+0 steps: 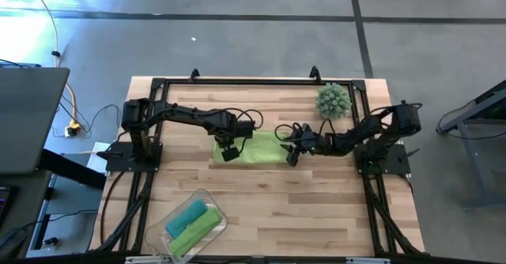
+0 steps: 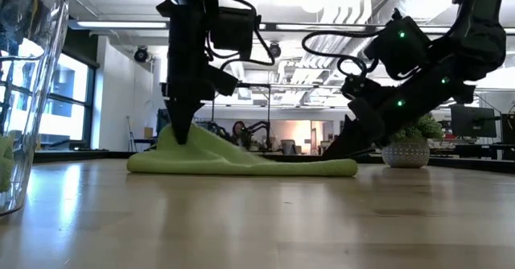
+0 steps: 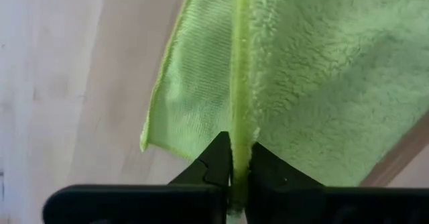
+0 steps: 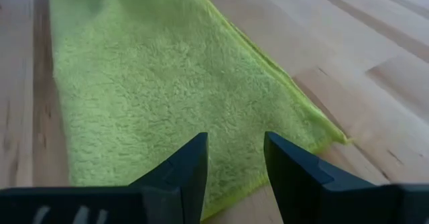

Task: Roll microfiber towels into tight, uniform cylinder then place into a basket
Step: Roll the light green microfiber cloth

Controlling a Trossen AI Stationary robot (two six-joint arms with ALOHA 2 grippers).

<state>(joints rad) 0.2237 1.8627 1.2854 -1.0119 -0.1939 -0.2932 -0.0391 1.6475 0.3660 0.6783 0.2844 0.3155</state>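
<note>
Left gripper: pinches lime green towel at its left end.
Right gripper: fingers apart, over the towel's other end.
Towel's long way: runs gripper to gripper.

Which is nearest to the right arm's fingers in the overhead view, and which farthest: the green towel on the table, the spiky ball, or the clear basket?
1. Green towel: right at the right gripper, mid-table.
2. Spiky ball: back right corner.
3. Basket: front left, holding two rolled towels.
</note>
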